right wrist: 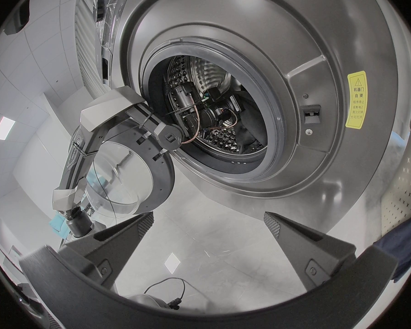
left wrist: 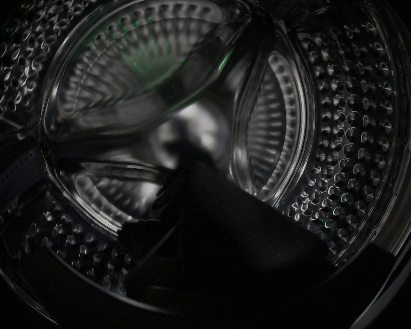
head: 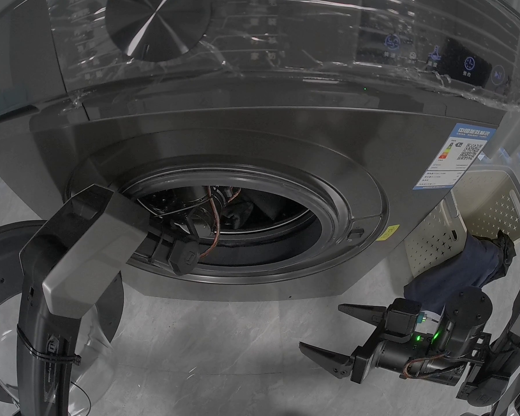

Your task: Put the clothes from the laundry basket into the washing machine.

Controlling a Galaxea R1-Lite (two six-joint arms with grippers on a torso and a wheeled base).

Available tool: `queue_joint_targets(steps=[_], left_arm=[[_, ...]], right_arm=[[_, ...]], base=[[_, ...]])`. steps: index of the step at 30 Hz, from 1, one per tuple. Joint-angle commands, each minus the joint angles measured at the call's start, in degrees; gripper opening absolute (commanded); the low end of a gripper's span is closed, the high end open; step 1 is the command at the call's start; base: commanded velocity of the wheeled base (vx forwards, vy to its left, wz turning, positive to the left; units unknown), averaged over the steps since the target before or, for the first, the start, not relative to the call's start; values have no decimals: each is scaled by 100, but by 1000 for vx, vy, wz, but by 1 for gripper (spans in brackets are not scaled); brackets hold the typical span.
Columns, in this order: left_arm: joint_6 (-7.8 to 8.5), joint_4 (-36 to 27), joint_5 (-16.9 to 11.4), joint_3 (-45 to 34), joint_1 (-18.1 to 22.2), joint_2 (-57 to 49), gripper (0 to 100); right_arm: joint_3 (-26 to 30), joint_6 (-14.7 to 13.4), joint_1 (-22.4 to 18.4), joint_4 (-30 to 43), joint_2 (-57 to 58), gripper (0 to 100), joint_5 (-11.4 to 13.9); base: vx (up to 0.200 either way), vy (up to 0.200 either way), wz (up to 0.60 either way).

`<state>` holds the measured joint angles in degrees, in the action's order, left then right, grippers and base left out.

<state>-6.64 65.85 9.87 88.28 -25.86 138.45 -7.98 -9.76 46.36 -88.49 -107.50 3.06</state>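
We face the washing machine [head: 306, 145], its door [head: 6, 296] swung open to our left. Our left arm [head: 81, 249] passes through the round opening into the drum [left wrist: 351, 115], where a piece of clothing [left wrist: 233, 238] lies at the bottom. The laundry basket [head: 491, 203] stands on the floor [head: 242, 330] just right of the machine, with a garment [head: 462, 273] draped over its near rim. Our right pincer [head: 321, 327] hangs above the floor, in front of the basket and near that garment.

Dark clothing [left wrist: 233, 247] in drum [left wrist: 351, 115], shape unclr
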Motion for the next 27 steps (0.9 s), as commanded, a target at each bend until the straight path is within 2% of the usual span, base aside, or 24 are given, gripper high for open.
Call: queue_joint_targets(steps=[1,4,6,8,12,17,20,25,27], left_arm=[[-487,-398,58,-400,37,-187,100],[-874,-846,58,-742,10,-591,100],[-979,-1163,41,-980,2,-855,100],[-979,-1312,6,-1138,10,-986,100],[-962,-1637,-100,-1947,-121,-1540,100],[-944,-1690,-240,-3072,-596,-2243,100],[-909,-1681,-223,-3617,-904,-2507,100],[-531,-1576,-188,-4109,-904,-2516,100],[-496,-1549,-179,-4109,-904,-2498,100]], right_arm=[[7,1,5,-1,-26,100,10],[7,-8,5,-1,-26,100,10],[7,-8,5,-1,-17,100,10],[7,1,5,-1,-17,100,10],[7,1,5,-1,-17,100,10],[16,1,5,-1,-17,100,10],[25,1,5,-1,-8,100,10],[60,1,40,-1,-8,100,2],[69,1,40,-1,-8,100,2]], base=[[0,0,0],[0,0,0],[0,0,0],[0,0,0],[0,0,0],[0,0,0],[0,0,0],[0,0,0],[0,0,0]])
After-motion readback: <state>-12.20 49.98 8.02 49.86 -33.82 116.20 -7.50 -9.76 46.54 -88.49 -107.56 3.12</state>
